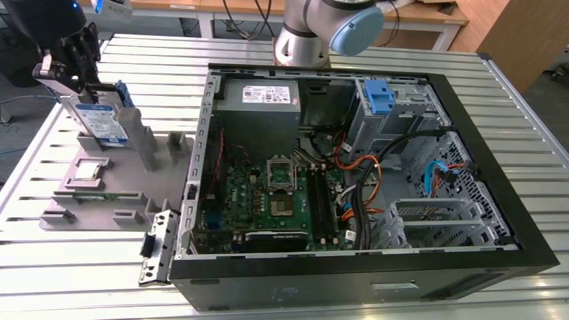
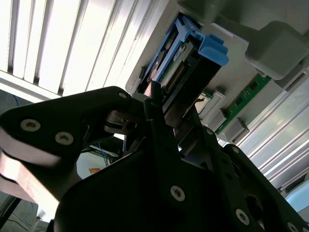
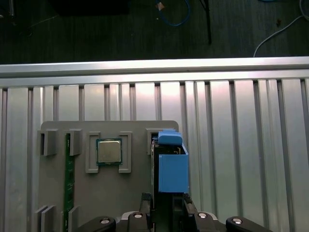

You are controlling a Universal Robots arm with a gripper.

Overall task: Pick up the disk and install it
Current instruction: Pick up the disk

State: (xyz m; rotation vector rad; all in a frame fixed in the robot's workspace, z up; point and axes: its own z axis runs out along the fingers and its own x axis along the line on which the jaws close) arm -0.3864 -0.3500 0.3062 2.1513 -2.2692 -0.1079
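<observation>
The disk (image 1: 100,123) stands on edge at the far left of the exterior view: a silver drive with a white-and-blue label in a blue carrier. Its lower edge is at the upright slot of the grey holder tray (image 1: 116,193). My gripper (image 1: 87,90) comes down on its top edge, shut on it. In the second wrist view the dark fingers (image 2: 155,104) pinch the end of the disk (image 2: 181,72). In the first wrist view the blue carrier of the disk (image 3: 172,169) rises from between the fingertips of my gripper (image 3: 161,203).
The holder tray also carries a processor chip (image 3: 109,151) and a green memory stick (image 3: 69,179). To the exterior view's right lies the open computer case (image 1: 498,200), with a power supply (image 1: 266,97), a blue bracket (image 1: 380,97) and loose cables. The table (image 1: 53,280) is slatted metal.
</observation>
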